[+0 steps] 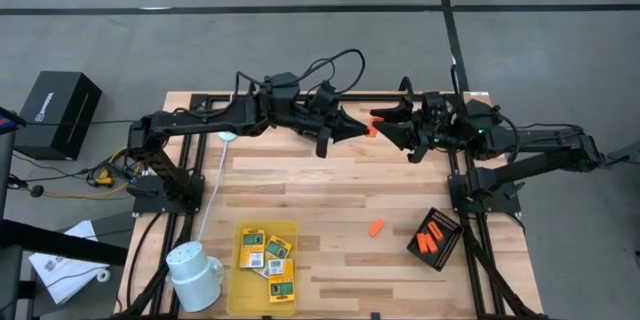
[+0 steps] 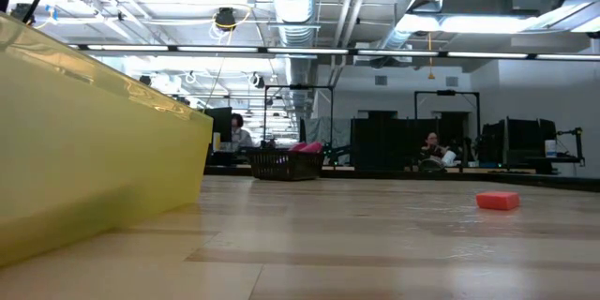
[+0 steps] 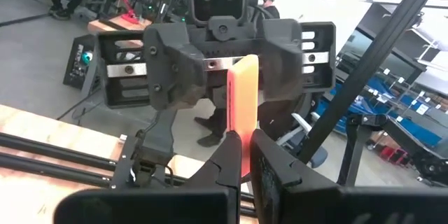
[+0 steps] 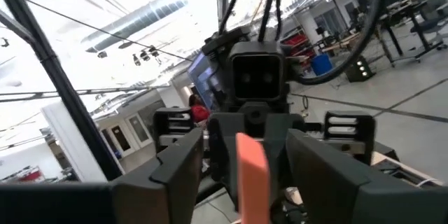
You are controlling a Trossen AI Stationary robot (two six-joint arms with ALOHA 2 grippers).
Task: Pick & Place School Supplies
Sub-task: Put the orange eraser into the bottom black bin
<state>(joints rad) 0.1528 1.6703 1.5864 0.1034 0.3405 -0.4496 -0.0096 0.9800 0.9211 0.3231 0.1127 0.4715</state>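
Yellow tray (image 2: 94, 150) is cut off by the low view's left edge, its contents hidden. Orange piece's (image 3: 242, 105) lower end is hidden between left gripper's (image 3: 246, 155) fingers.

- Far side of the table (image 1: 330, 175): left gripper (image 1: 362, 127) and right gripper (image 1: 384, 128) meet tip to tip, closing the passage between them.
- Centre boards: bare and open, save one orange piece (image 1: 376, 228).
- Near edge: white mug (image 1: 193, 274), yellow tray (image 1: 263, 265) and black bin (image 1: 436, 238) stand as obstacles.
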